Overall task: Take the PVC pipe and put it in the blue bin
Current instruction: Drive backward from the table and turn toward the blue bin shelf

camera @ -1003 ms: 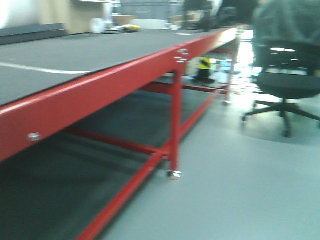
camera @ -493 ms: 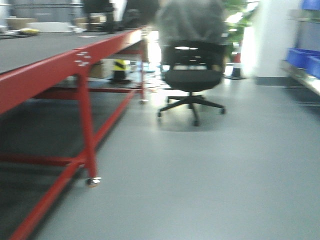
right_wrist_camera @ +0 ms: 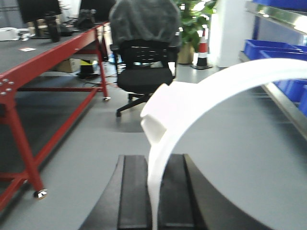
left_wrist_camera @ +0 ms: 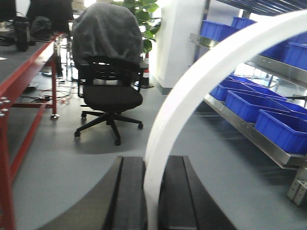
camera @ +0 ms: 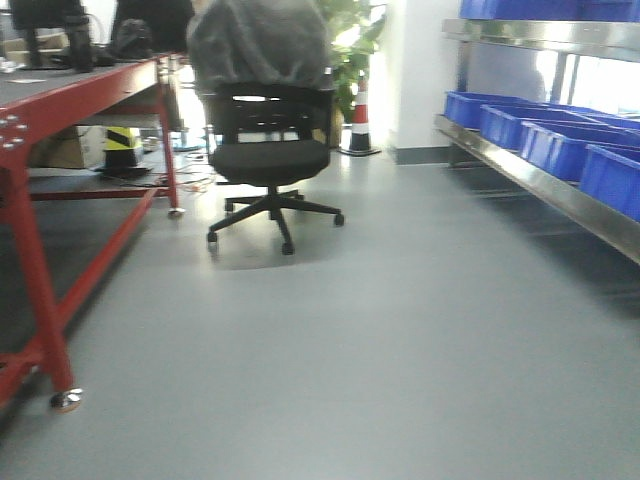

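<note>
In the left wrist view a white curved PVC pipe [left_wrist_camera: 184, 91] arches up and to the right out of my left gripper [left_wrist_camera: 152, 191], whose black fingers [left_wrist_camera: 130, 191] are shut on its lower end. In the right wrist view my right gripper [right_wrist_camera: 154, 191] is likewise shut on a white curved PVC pipe [right_wrist_camera: 216, 88] with a wider socket end near the jaws. Blue bins [camera: 560, 140] sit in a row on a steel shelf at the right, also seen as blue bins [left_wrist_camera: 283, 129] and blue bins [right_wrist_camera: 268, 48]. Neither gripper shows in the front view.
A red-framed table [camera: 40, 110] runs along the left. A black office chair [camera: 265, 150] with a grey cover stands ahead, an orange-and-white cone [camera: 360, 120] and a plant behind it. The steel shelf [camera: 540, 185] lines the right over grey floor.
The front view has swung to the right: the red table slid to the left edge, the chair moved left of centre, and the shelf of blue bins came into view.
</note>
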{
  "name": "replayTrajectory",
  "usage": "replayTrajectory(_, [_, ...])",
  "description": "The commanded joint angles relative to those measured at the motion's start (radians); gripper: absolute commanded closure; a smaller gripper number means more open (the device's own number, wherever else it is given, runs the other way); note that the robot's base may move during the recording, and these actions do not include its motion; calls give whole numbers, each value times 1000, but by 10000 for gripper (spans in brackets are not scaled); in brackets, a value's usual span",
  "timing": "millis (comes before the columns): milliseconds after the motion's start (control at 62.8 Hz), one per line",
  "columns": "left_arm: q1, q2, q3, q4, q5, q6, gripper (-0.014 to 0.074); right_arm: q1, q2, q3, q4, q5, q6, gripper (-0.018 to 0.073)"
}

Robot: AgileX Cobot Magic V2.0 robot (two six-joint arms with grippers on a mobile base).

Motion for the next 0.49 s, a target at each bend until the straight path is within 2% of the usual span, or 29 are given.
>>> replayTrajectory(0, [1,-7,0,5,-31,-3,707,1,-5,0,-7,-32,-4,728])
replayTrajectory(477, [1,-7,0,5,-31,-3,707,1,-5,0,-7,-32,-4,728])
